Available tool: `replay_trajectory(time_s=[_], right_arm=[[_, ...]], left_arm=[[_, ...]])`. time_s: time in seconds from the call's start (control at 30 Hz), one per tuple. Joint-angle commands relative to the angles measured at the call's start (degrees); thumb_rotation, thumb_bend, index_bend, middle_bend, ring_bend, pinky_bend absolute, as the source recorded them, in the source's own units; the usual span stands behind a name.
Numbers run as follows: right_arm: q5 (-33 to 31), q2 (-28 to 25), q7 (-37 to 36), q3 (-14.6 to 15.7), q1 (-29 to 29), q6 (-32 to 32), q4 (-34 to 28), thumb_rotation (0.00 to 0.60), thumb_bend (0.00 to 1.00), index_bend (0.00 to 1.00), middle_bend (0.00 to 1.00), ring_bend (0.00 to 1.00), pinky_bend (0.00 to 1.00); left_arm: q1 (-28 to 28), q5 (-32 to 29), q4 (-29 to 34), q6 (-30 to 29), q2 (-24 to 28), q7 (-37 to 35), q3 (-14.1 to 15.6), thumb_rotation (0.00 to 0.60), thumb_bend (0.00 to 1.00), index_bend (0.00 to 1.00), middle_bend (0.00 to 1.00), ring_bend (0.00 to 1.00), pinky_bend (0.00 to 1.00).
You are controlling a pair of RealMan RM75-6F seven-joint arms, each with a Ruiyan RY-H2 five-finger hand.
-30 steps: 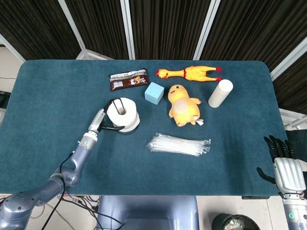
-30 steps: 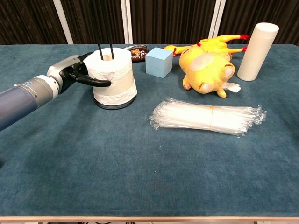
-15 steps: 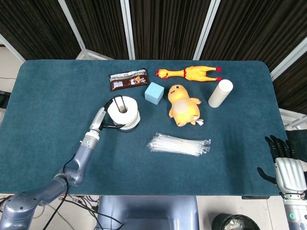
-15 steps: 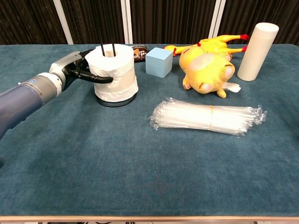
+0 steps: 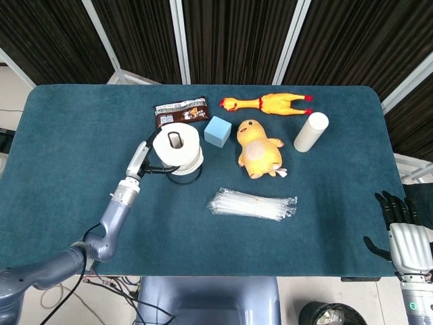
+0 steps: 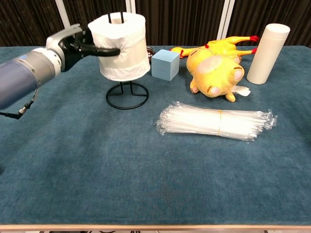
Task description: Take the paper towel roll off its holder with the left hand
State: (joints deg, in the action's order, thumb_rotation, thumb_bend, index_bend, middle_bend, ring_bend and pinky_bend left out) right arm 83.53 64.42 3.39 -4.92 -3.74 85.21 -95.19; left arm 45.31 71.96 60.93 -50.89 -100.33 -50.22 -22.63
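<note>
My left hand grips the white paper towel roll from its left side, fingers wrapped across the front. The roll is lifted well above the black wire holder, whose round base sits bare on the table; the tips of the holder's upright rods still poke out of the roll's core at the top. In the head view the holder base peeks out below the roll. My right hand hangs off the table's front right corner, fingers apart, holding nothing.
A light blue cube, a yellow plush toy and a rubber chicken lie right of the roll. A snack packet lies behind it, a white cylinder stands far right, and a bundle of clear straws lies in front.
My left hand has raised the roll up along the rods, from resting on the holder base to high above it. The base is now exposed. The right hand stayed put.
</note>
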Motion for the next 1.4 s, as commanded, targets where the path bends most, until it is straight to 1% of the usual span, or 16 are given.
replay_trajectory(time_s=[0.03, 0.17, 0.37, 0.5, 0.67, 0.87, 1.0, 1.07, 1.13, 1.2, 1.27, 1.33, 1.4], right_arm=[[0.0, 0.0, -0.1, 0.0, 0.0, 0.1, 0.0, 0.600, 0.30, 0.06, 0.08, 0.09, 0.00], [0.0, -0.1, -0.3, 0.0, 0.0, -0.1, 0.1, 0.600, 0.30, 0.06, 0.08, 0.09, 0.00], [-0.2, -0.1, -1.1, -0.2, -0.2, -0.3, 0.3, 0.600, 0.30, 0.06, 0.08, 0.09, 0.00], [-0.2, -0.2, -1.5, -0.2, -0.1, -0.3, 0.4, 0.600, 0.30, 0.06, 0.08, 0.09, 0.00], [-0.2, -0.4, -2.3, -0.4, 0.2, 0.4, 0.3, 0.600, 0.30, 0.06, 0.08, 0.09, 0.00], [-0.5, -0.5, -3.0, -0.5, 0.2, 0.3, 0.5, 0.600, 0.30, 0.06, 0.08, 0.09, 0.00], [-1.0, -0.2, -2.8, -0.6, -0.1, -0.6, 0.9, 0.600, 0.30, 0.06, 0.08, 0.09, 0.00], [-1.3, 0.0, -2.3, -0.7, -0.3, -0.9, 0.8, 0.600, 0.30, 0.06, 0.08, 0.09, 0.00], [-1.6, 0.1, -2.0, -0.8, -0.3, -0.9, 0.8, 0.600, 0.30, 0.06, 0.08, 0.09, 0.00], [-1.8, 0.1, -1.7, -0.9, -0.2, -0.7, 0.6, 0.600, 0.30, 0.06, 0.08, 0.09, 0.00], [-2.0, 0.2, -1.5, -0.9, -0.2, -0.8, 0.6, 0.600, 0.30, 0.06, 0.08, 0.09, 0.00], [-2.2, 0.2, -1.5, -1.0, -0.2, -0.8, 0.6, 0.600, 0.30, 0.06, 0.08, 0.09, 0.00], [-2.2, 0.3, -1.5, -1.0, -0.3, -0.9, 0.7, 0.600, 0.30, 0.06, 0.08, 0.09, 0.00]], left_arm=[[-0.5, -2.2, 7.6, 0.1, 4.8, 4.0, -2.3, 0.600, 0.21, 0.16, 0.33, 0.04, 0.10], [-0.4, -4.8, 16.0, -0.2, 8.9, 8.6, -4.7, 0.600, 0.21, 0.16, 0.32, 0.04, 0.10], [0.3, -12.2, 28.4, -0.6, 15.2, 17.0, -9.8, 0.600, 0.20, 0.17, 0.32, 0.04, 0.10], [1.1, -16.0, 35.0, -1.7, 18.1, 22.1, -12.2, 0.600, 0.20, 0.18, 0.32, 0.04, 0.10], [2.4, -23.2, 45.0, -5.4, 22.2, 30.5, -15.6, 0.600, 0.19, 0.18, 0.32, 0.04, 0.10], [1.4, -29.8, 54.9, -11.9, 27.8, 39.1, -17.4, 0.600, 0.19, 0.19, 0.33, 0.05, 0.11], [-1.2, -31.7, 59.2, -13.9, 31.7, 41.4, -17.4, 0.600, 0.19, 0.19, 0.33, 0.05, 0.11], [-4.3, -31.9, 62.5, -13.5, 35.2, 41.1, -16.7, 0.600, 0.19, 0.18, 0.33, 0.05, 0.11], [-7.5, -30.6, 64.6, -12.9, 38.1, 39.9, -15.7, 0.600, 0.19, 0.18, 0.33, 0.05, 0.11], [-11.3, -28.4, 66.0, -12.8, 40.4, 37.5, -14.3, 0.600, 0.19, 0.19, 0.33, 0.05, 0.11], [-15.3, -25.3, 66.2, -12.6, 41.7, 33.9, -12.6, 0.600, 0.19, 0.19, 0.32, 0.05, 0.11], [-19.0, -21.5, 65.5, -11.6, 42.3, 28.8, -10.8, 0.600, 0.19, 0.19, 0.32, 0.05, 0.12], [-22.2, -15.5, 62.9, -10.3, 42.7, 24.5, -8.2, 0.600, 0.19, 0.19, 0.32, 0.05, 0.12]])
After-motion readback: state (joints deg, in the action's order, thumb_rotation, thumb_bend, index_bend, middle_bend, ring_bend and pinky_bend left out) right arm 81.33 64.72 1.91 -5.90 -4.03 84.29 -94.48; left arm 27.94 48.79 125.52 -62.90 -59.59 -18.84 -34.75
